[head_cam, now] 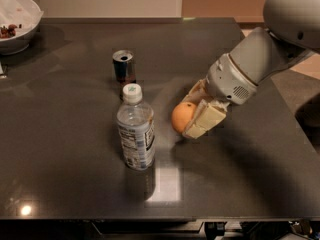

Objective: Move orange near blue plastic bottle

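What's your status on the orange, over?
Gripper shut on orange, right of bottle. Orange and bottle apart, nothing between. Can behind bottle, clear of path.

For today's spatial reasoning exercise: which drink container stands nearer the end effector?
The capped plastic bottle; the end effector, gripping the orange beside it, is farther from the can behind.

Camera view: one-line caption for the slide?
Gripper holds the orange close beside the upright bottle, not touching it; a can stands behind on the dark table.
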Action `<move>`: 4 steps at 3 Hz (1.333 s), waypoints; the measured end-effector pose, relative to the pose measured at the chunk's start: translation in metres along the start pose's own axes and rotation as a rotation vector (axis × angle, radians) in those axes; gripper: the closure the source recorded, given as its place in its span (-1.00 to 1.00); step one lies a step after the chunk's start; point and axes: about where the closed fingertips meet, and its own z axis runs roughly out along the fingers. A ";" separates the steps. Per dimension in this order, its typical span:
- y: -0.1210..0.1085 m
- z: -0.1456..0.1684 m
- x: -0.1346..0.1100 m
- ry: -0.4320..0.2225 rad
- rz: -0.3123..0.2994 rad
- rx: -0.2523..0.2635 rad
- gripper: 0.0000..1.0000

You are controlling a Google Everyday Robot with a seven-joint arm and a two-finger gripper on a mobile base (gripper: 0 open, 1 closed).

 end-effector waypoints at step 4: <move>0.037 0.039 -0.010 0.000 -0.073 -0.092 1.00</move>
